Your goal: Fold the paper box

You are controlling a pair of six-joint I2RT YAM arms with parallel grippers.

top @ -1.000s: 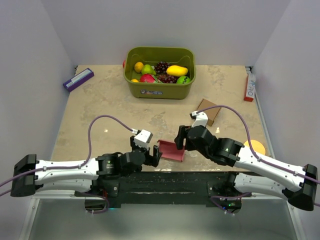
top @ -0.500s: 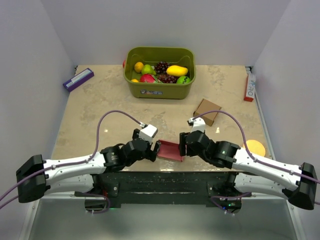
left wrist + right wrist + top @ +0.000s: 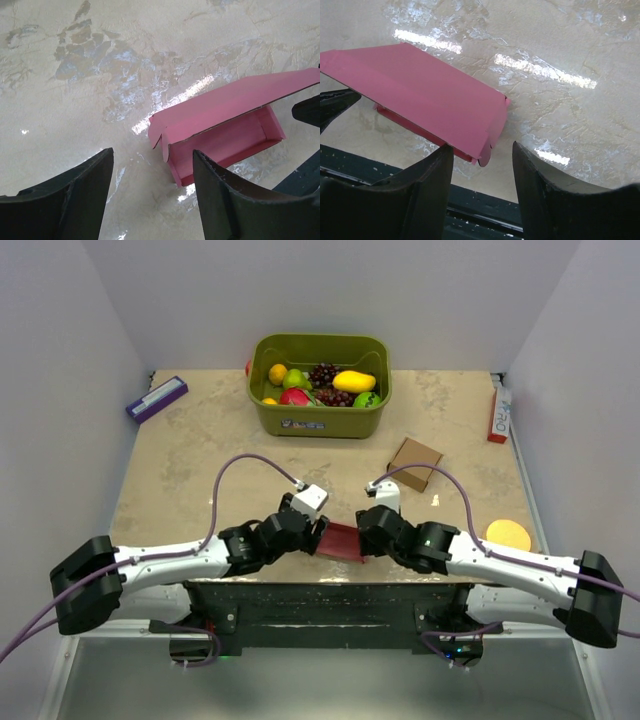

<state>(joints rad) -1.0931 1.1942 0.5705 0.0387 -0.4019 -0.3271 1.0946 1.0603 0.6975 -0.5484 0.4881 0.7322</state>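
arms: closing in on pink-red thin card paper box (image 3: 341, 541), lid ajar, at tabletop (image 3: 200, 460) near edge | left fingers (image 3: 85, 185), right fingers (image 3: 540, 190): narrowing; both standing apart, flanking it | task: approaching fold grip

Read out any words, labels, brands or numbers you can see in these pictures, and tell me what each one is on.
No text can be read.
Sticker on the green bin: too small to read.
White label on the purple box: too blurred.
Lettering on the red-and-white box: too blurred.
The paper box: no print visible.
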